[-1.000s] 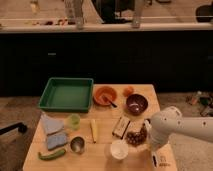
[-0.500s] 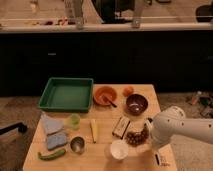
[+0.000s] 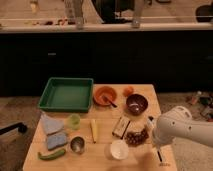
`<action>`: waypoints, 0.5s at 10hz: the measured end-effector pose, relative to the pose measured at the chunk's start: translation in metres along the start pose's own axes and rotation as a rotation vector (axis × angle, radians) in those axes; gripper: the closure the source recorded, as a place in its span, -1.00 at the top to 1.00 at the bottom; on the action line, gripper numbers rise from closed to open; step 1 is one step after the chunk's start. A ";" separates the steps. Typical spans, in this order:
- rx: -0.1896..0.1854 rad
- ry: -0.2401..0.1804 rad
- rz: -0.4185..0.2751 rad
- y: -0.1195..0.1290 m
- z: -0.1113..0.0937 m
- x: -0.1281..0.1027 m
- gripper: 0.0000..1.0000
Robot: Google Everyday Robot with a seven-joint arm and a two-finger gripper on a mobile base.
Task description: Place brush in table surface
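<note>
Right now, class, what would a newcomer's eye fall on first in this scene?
The robot's white arm looms over the right front corner of the table surface, its gripper low by the edge. The green tray stands out at the back left, with an orange bowl beside it.

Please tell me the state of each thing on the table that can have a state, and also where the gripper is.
green tray: upright, empty.
orange bowl: upright, a dark utensil rests in it.
brown bowl: upright, contents cannot be told.
green cup: upright.
metal cup: upright.
white bowl: upright, looks empty.
gripper: low at the right front edge of the table surface.
</note>
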 end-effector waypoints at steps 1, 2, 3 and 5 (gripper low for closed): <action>-0.005 0.018 -0.002 -0.001 -0.009 0.001 -1.00; -0.010 0.030 -0.002 0.000 -0.015 0.002 -1.00; -0.016 0.046 -0.004 0.000 -0.023 0.005 -1.00; -0.027 0.069 -0.011 -0.002 -0.034 0.010 -1.00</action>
